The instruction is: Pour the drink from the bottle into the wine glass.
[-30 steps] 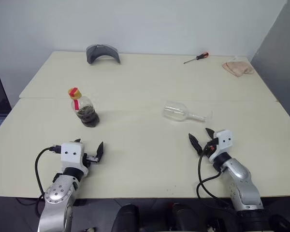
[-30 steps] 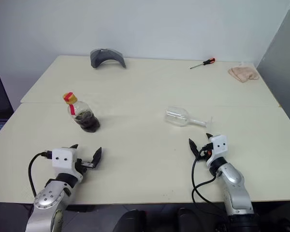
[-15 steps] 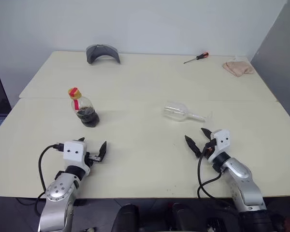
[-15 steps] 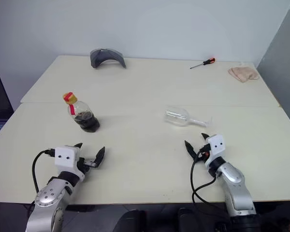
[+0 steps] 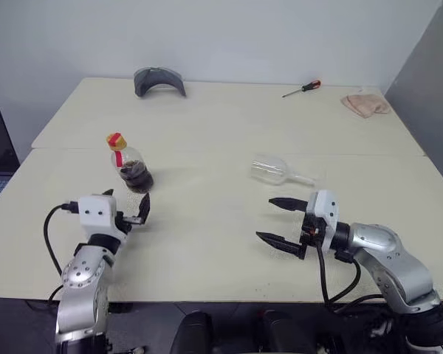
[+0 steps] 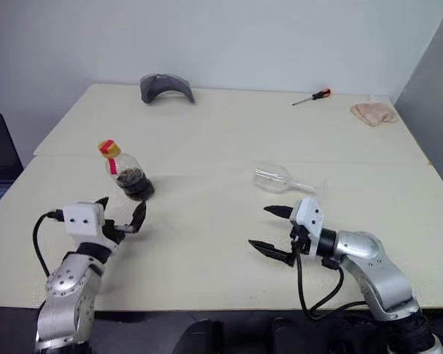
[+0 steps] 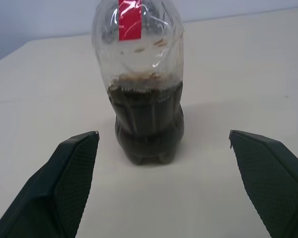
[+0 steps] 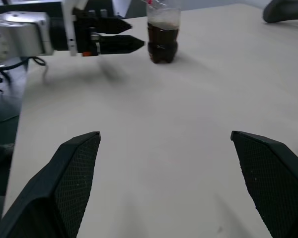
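On the table, we are lining our wide-open, empty left claw [image 5: 124, 210] up on the upright bottle [image 5: 130, 164], risking knocking it over; our right claw [image 5: 280, 220] is gaping empty while the glass [image 5: 277, 170] is lying sideways, likely to roll if nudged.

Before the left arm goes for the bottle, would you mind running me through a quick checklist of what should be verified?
1. Left gripper open: ok, fingers spread wide.
2. Bottle upright and lined up: ok; in the left wrist view it stands centred between the fingers, not yet touched.
3. Yellow cap on the bottle: ok for lifting, not ok for pouring.
4. Wine glass upright: not ok, it lies on its side on the table.
5. Right gripper free: ok, open and holding nothing, short of the glass.
6. Whether the drink is enough to fill the glass: cannot tell.
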`<state>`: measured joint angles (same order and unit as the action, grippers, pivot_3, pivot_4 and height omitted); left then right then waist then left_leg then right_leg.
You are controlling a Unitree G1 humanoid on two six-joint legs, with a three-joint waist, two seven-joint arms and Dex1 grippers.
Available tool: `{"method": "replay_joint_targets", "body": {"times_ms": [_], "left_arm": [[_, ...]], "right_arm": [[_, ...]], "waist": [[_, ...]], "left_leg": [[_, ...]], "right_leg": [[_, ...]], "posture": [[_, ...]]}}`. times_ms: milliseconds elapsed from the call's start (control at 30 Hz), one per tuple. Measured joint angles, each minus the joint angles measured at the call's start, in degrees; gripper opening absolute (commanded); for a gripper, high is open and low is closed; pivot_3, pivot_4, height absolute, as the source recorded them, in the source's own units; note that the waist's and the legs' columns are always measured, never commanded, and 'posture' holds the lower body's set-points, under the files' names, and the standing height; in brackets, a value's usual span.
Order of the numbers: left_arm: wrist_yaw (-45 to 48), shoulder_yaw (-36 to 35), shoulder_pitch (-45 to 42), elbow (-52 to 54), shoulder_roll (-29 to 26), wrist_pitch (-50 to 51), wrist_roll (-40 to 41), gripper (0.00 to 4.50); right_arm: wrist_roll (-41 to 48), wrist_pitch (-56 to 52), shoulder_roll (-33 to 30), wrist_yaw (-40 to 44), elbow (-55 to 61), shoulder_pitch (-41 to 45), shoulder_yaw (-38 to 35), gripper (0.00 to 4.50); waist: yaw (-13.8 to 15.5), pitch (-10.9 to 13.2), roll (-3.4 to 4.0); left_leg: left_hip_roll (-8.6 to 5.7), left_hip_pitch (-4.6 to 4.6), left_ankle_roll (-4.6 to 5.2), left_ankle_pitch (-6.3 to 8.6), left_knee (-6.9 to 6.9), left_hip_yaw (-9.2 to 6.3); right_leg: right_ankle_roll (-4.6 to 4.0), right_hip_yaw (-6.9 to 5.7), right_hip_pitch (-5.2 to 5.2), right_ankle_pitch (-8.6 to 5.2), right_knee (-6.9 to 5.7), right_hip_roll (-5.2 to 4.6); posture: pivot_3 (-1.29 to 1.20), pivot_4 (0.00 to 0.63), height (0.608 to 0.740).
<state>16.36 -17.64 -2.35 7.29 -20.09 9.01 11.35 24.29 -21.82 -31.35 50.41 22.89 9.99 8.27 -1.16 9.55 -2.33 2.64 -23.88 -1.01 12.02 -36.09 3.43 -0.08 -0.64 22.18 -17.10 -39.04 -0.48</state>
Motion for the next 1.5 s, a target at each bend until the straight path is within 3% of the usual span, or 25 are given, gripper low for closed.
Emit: {"method": "replay_joint_targets", "body": {"times_ms": [700,800,967,1033,1233,1500], "left_arm": [[-2.18,1.44,-20.49,-26.03,-2.44,-2.46,-2.70,4.50],[-2.08,1.68,-22.66,-29.21,-2.44,-4.12,-2.72,3.90],[-1.32,2.45,-23.59,-30.67,-2.31,-5.62,-2.66,2.37],[-0.75,2.49,-23.48,-30.59,-2.31,-5.65,-2.48,2.01],[4.72,5.31,-18.56,-22.67,-2.45,-3.70,-1.68,1.65],[20.09,20.72,-13.72,-2.42,-2.83,7.51,2.55,1.42]], "right_arm": [[-1.84,3.61,2.69,0.74,-3.21,1.81,2.14,4.48],[-2.27,3.61,2.72,0.65,-3.22,1.93,2.15,4.50],[-2.28,3.42,2.70,0.18,-3.11,1.93,2.08,4.50],[-2.25,3.08,2.65,-0.16,-2.87,1.93,2.05,4.50],[-1.13,0.69,2.47,-1.81,-0.15,1.88,1.22,4.50],[6.48,-8.53,0.17,-6.80,9.19,1.33,-6.06,4.50]], "waist": [[0.29,0.01,-0.01],[0.30,0.01,-0.02],[0.28,0.01,-0.02],[0.28,0.01,-0.02],[0.35,0.02,-0.01],[1.02,0.02,0.00]], "left_leg": [[0.00,0.00,-0.01,0.00,-0.03,-0.01],[0.00,0.00,-0.01,-0.01,-0.03,-0.01],[0.00,0.00,-0.02,-0.01,-0.03,-0.01],[0.00,0.00,-0.02,-0.01,-0.03,-0.01],[0.00,-0.01,-0.03,-0.01,-0.03,-0.01],[-0.04,-0.01,-0.03,-0.02,-0.04,-0.01]], "right_leg": [[-0.25,-0.04,0.00,0.17,-0.02,0.00],[-0.26,-0.04,0.00,0.18,-0.04,0.00],[-0.26,-0.04,0.00,0.18,-0.04,0.00],[-0.26,-0.05,0.00,0.18,-0.04,0.00],[-0.27,-0.04,0.00,0.19,-0.04,-0.02],[-0.27,-0.02,-0.02,0.18,-0.03,-0.06]], "posture": [[0.00,0.150,0.740],[0.00,0.150,0.740],[0.00,0.150,0.740],[0.00,0.150,0.740],[0.00,0.150,0.740],[0.00,0.150,0.740]]}}
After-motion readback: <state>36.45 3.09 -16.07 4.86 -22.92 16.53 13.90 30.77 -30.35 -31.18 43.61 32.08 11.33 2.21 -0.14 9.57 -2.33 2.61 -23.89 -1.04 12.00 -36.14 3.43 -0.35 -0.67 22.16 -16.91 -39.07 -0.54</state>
